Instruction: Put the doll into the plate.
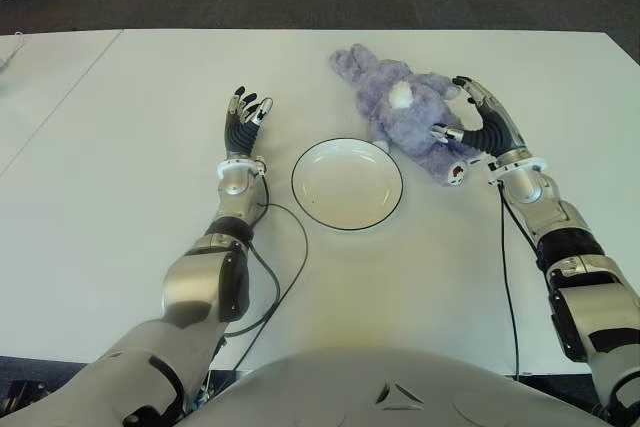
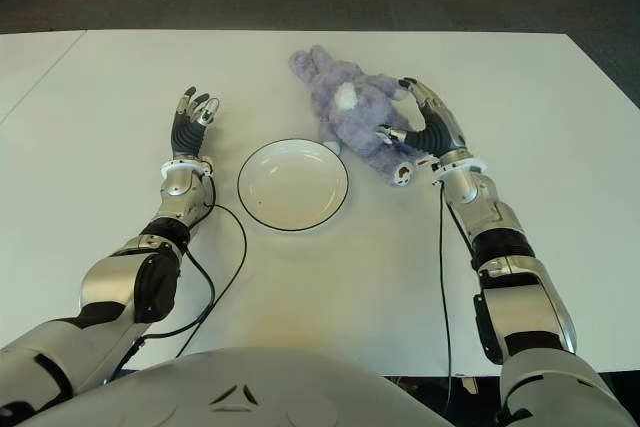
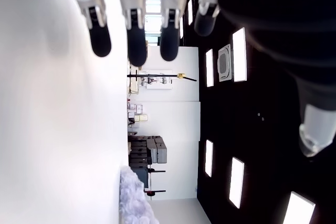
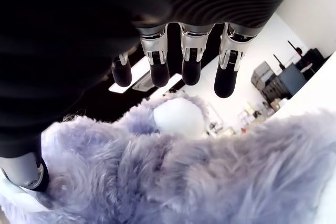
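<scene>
At the left of centre in the eye views the left hand (image 1: 246,113) shows with its fingers spread and nothing in them, left of the plate (image 1: 347,184) and apart from it; it plays no part that I can see. The plate itself lies in the middle of the white table (image 1: 120,177), bare inside. Just up and to the right of its rim lies the doll (image 1: 405,109), a lilac plush rabbit, its long axis running slantwise from the ears at upper left down to the feet at lower right, where the lower end comes close to the plate's upper right edge (whether it touches the rim I cannot tell). At the doll's right flank is the right hand (image 1: 478,119), plainly the nearer of the two; its fingers arch over the fur and the thumb sits low against the body, but in the right wrist view the fingertips (image 4: 190,71) hang clear above the plush, so the hand is cupped round the doll and not closed on it; the doll lies leftward of the palm, and the plate lies lower left beyond the doll, so I judge the carry will be short and toward the lower left.
</scene>
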Controlling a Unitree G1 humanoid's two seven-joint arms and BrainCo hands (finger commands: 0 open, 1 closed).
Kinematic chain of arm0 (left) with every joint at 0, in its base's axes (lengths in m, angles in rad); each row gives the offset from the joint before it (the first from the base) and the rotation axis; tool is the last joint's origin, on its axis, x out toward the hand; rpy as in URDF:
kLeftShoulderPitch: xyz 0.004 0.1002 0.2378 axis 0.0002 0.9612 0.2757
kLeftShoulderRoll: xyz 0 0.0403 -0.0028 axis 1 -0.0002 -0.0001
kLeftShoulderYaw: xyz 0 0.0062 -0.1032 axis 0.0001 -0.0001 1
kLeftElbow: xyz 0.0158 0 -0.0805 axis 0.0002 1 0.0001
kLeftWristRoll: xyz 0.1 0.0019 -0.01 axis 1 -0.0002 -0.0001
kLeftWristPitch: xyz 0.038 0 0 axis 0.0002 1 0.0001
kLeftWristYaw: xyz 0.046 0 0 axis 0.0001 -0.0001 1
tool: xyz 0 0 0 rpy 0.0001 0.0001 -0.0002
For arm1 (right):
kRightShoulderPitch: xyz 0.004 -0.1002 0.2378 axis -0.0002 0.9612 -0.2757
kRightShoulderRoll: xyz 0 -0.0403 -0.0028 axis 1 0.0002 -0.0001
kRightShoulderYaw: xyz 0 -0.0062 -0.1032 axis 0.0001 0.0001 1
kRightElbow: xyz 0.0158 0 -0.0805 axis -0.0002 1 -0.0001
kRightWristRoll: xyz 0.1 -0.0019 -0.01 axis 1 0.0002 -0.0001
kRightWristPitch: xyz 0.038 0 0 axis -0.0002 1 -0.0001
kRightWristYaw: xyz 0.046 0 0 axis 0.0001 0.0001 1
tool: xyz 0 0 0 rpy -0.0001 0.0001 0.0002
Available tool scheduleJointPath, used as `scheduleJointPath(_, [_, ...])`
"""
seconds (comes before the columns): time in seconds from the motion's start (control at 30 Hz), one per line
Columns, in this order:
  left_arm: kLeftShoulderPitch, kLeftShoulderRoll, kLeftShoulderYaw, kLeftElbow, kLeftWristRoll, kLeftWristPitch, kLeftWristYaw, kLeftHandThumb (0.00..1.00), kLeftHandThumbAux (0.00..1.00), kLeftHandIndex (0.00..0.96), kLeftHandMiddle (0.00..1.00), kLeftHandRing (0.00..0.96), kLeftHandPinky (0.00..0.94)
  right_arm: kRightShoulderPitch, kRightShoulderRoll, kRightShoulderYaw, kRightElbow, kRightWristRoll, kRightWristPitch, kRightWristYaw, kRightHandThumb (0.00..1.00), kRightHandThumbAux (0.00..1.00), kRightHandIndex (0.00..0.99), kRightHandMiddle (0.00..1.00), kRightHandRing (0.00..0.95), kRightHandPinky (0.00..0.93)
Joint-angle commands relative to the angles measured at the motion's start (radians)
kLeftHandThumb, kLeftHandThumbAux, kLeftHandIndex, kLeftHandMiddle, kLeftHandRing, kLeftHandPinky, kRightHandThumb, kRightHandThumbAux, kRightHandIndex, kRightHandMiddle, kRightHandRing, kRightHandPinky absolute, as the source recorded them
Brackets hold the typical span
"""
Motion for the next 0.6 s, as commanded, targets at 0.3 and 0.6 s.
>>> scheduleJointPath(0.3, [0.194,-0.042,-0.007,0.138,0.006,0.150,0.014,0.000,0.520,0.068,0.162,0.166,0.157,0.007,0.063,0.018,0.086,0.019,0.038,0.061,0.250,0.521,0.026,0.000,0.014,0.083])
scheduleJointPath(0.6, [0.198,-0.039,-0.009,0.138,0.010,0.144,0.022,0.000,0.531,0.073,0.167,0.172,0.166,-0.085,0.144,0.018,0.327,0.039,0.094,0.125,0.269,0.564,0.039,0.000,0.023,0.110])
